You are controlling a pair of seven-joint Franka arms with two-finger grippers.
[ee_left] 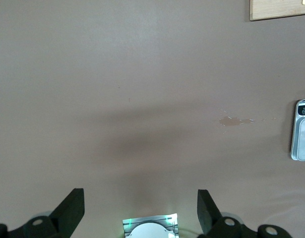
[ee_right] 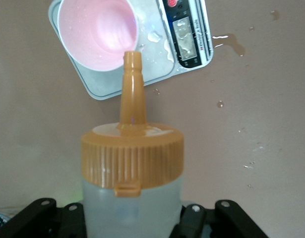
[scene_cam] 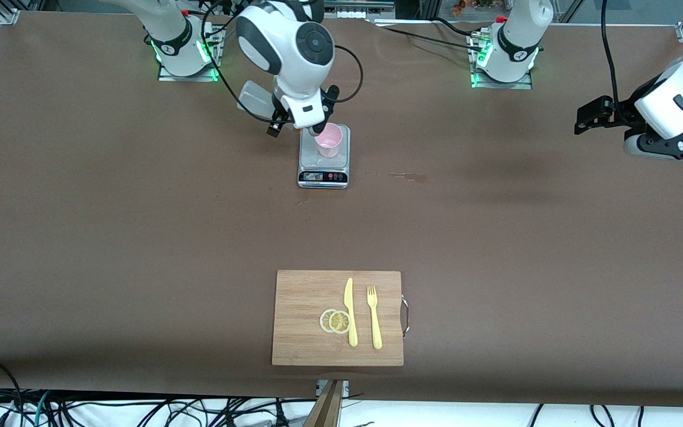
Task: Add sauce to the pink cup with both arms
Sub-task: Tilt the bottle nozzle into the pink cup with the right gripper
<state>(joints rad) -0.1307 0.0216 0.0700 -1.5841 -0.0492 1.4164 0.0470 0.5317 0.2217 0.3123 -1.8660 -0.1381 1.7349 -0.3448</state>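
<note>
Right gripper [scene_cam: 295,121], clenched on the translucent whitish squeeze bottle with orange nozzle cap [ee_right: 132,168], holds it tilted above the pale pink tapered plastic cup [scene_cam: 329,140] standing on the small silver scale [scene_cam: 324,169]. Left gripper [ee_left: 141,210] waits spread wide, empty, over bare brown table [scene_cam: 140,225].

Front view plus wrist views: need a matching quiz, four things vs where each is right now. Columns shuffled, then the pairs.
Things:
1. small pale pink plastic cup
2. translucent whitish squeeze bottle with an orange nozzle cap
3. yellow plastic knife
4. left gripper

Places or states:
A. on the wooden cutting board, beside the yellow plastic fork
B. open, over bare brown table at the left arm's end
C. standing on the silver kitchen scale
D. clamped in the right gripper, nozzle aimed toward the cup

Pairs: 1-C, 2-D, 3-A, 4-B
</note>
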